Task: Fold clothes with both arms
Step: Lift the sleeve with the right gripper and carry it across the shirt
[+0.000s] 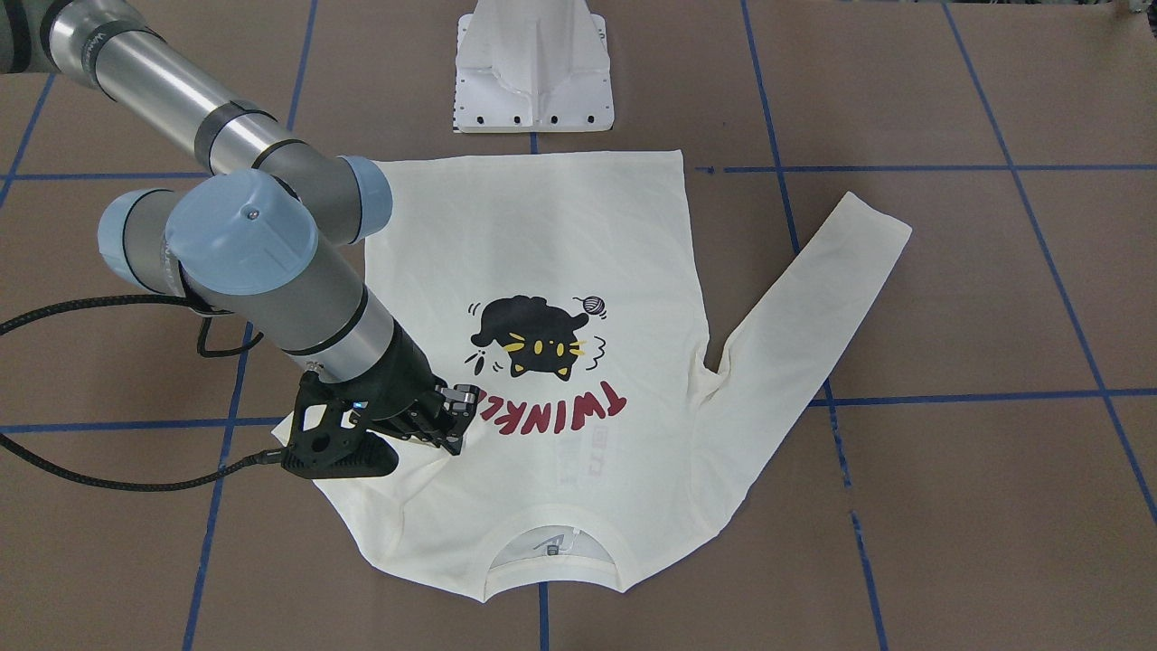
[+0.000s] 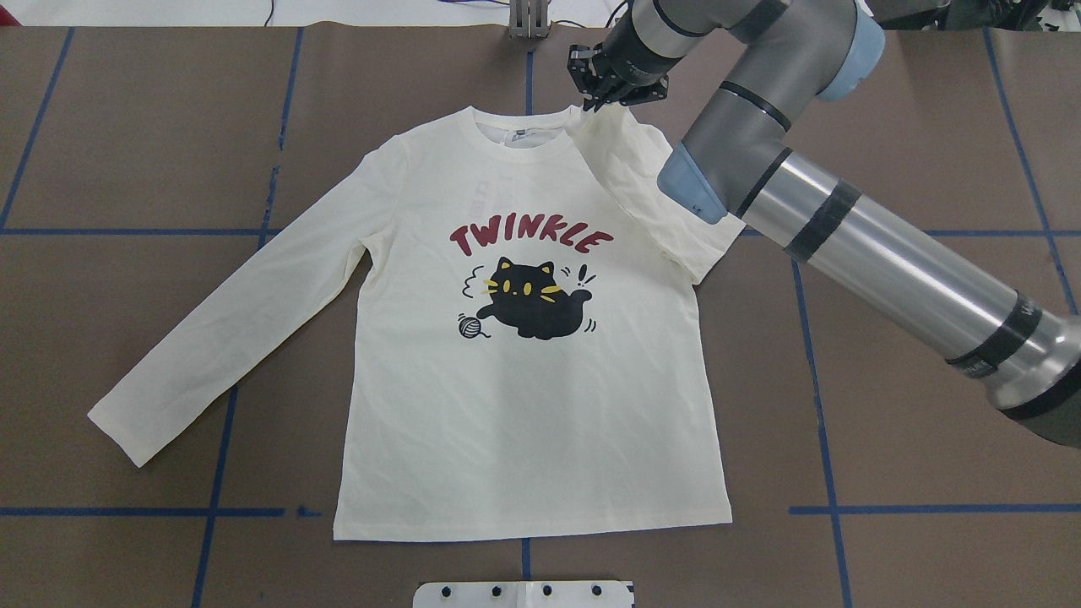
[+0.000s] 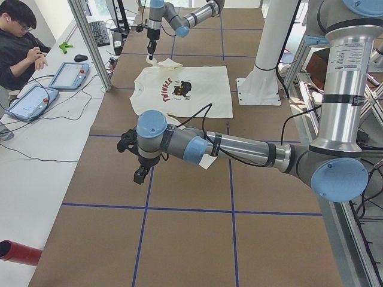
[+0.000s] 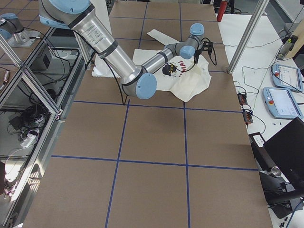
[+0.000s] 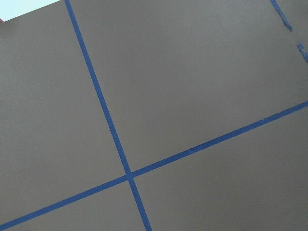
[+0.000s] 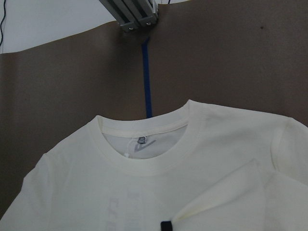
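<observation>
Far left, well apart from the shirt (image 2: 524,405): left gripper (image 3: 139,174) hanging over bare brown table (image 2: 127,127) and its blue tape lines (image 5: 103,110), likely parked there to leave the cloth free; fingers apart or together, cannot tell. Next, flat and front-up across the middle of the table, the shirt itself, with the left sleeve (image 2: 245,312) spread out at a slant, not yet folded. On the chest, red lettering (image 2: 530,238) reading "TWINKLE", set between the collar and a black cat (image 2: 532,295) with a ball of yarn (image 2: 467,328). Inside the ribbed collar (image 2: 515,139), a small neck label (image 6: 141,140), too small to read. Further right, the right sleeve (image 2: 642,177) doubled back over the shoulder toward the collar, its end pinched in the right gripper (image 2: 595,100), clamped on the cloth just beside the collar. By the look of it, held so in order to lay the sleeve across the body as a first fold.
</observation>
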Controlling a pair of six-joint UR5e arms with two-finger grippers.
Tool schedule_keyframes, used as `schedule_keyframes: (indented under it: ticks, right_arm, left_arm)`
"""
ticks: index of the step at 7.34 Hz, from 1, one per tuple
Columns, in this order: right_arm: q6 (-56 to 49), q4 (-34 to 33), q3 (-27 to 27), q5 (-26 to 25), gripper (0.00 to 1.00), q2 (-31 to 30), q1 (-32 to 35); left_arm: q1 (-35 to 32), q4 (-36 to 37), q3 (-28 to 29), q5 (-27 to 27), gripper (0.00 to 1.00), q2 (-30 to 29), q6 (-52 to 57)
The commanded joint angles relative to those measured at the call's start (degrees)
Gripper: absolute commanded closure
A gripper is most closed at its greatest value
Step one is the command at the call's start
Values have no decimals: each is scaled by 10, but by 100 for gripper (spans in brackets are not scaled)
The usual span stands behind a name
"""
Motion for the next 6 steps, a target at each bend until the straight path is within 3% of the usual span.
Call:
schedule_keyframes:
  ticks: [1,4,5,6]
  right_arm:
    - [-5,49,-118,-17,100,109,-35]
    - [-8,99,-161,-233,100,125,-174]
    - [-11,122,-183,-275,100,125,-199]
    - [-9,170,-187,-278,100,126,-202]
  left_arm:
    - [0,-1,-2,0,0,-1,-22]
    - [0,-1,2,0,0,-2,-25]
    - [0,-1,3,0,0,-1,-25]
    - [0,-1,4,0,0,-1,-25]
